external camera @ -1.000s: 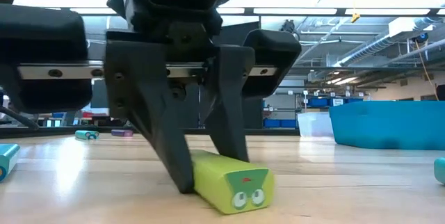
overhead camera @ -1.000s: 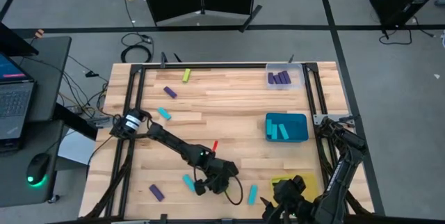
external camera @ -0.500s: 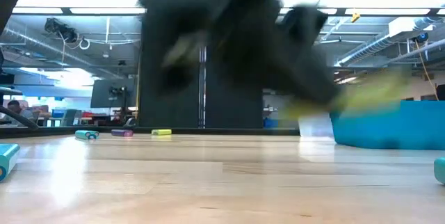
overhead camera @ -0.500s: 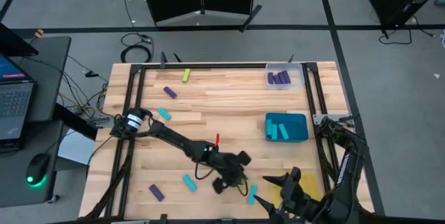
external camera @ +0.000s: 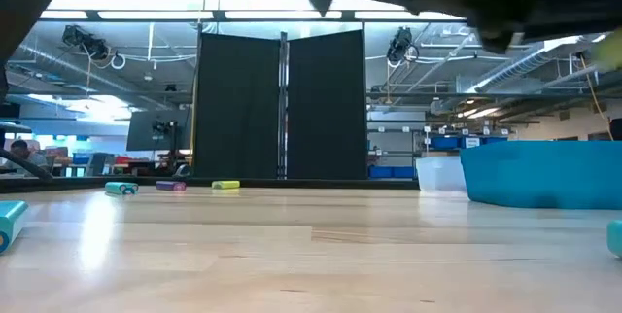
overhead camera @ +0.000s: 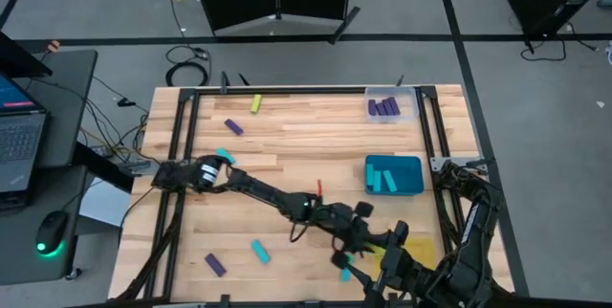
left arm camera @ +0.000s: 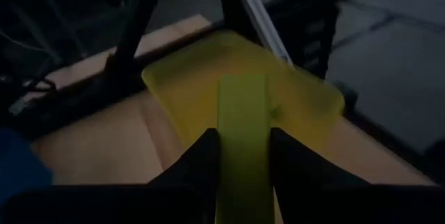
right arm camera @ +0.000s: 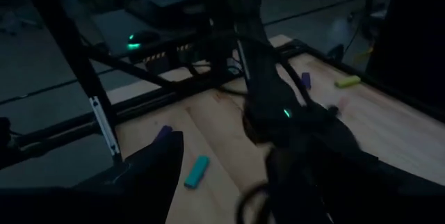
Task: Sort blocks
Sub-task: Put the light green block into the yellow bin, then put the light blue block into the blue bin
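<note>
My left gripper (overhead camera: 369, 242) hangs above the table's near right part, shut on a yellow-green block (left arm camera: 243, 109). Its tip reaches out over the edge of the yellow tray (left arm camera: 186, 78), which also shows in the high view (overhead camera: 422, 249). My right gripper (right arm camera: 229, 182) stands open and raised at the near right corner (overhead camera: 384, 268), nothing between its fingers. Loose blocks lie flat on the table: a cyan one (overhead camera: 259, 250), a purple one (overhead camera: 215, 265), another cyan one (overhead camera: 344, 270), and a purple one (overhead camera: 233, 127) and a yellow-green one (overhead camera: 256, 104) toward the far edge. My left gripper pinches the yellow-green block by its two long sides (left arm camera: 224, 144) between the two fingers. The block lies along the fingers and sticks out past their tips. The fingers come from the table's left, slanting a little downward. The block is lifted clear of the table.
A teal tray (overhead camera: 394, 175) with cyan blocks stands at the right, a clear tray (overhead camera: 390, 107) with purple blocks at the far right corner. A black frame (overhead camera: 186, 136) runs round the table. The two arms are close together at the near right.
My left gripper has lifted the yellow-green block off the table and carried it toward the right edge, up to the yellow tray, tipping from pointing down to nearly level. My right gripper has risen and turned at the near right corner.
</note>
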Motion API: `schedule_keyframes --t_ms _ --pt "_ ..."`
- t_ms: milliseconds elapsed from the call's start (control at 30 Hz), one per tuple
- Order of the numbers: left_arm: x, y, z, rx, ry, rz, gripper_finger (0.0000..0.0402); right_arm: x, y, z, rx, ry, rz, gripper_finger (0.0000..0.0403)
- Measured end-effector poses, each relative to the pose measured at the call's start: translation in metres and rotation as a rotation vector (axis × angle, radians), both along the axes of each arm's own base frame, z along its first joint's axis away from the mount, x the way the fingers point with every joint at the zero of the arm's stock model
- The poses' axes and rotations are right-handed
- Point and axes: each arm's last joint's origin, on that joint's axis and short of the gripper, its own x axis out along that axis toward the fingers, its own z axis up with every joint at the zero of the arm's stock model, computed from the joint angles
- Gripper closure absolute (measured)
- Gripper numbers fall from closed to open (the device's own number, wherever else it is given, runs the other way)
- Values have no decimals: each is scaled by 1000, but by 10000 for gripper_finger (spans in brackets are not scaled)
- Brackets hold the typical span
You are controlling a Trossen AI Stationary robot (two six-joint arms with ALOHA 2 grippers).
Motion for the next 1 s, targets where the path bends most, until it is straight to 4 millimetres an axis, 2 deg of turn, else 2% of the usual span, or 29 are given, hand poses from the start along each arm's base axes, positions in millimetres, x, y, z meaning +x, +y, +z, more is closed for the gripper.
schedule_keyframes --t_ms 133,467,567,633,800,900,1000 --pt "21 -2 5 -79 -37 -2 297 4 1 3 -53 -37 3 95" --pt "47 -12 -18 -214 25 -8 296 7 5 7 -120 -63 14 96" --pt "47 -13 -30 -237 82 6 260 8 5 7 -120 -65 16 96" --pt "47 -12 -30 -242 84 13 223 8 5 7 -116 -68 16 96" --pt "42 -6 -20 -183 145 -4 151 9 6 9 -110 -94 4 96" --pt "39 -2 0 -164 134 -4 141 9 6 10 -123 -118 -11 96" --pt "33 2 27 -123 97 24 153 7 9 13 -142 -145 -15 96"
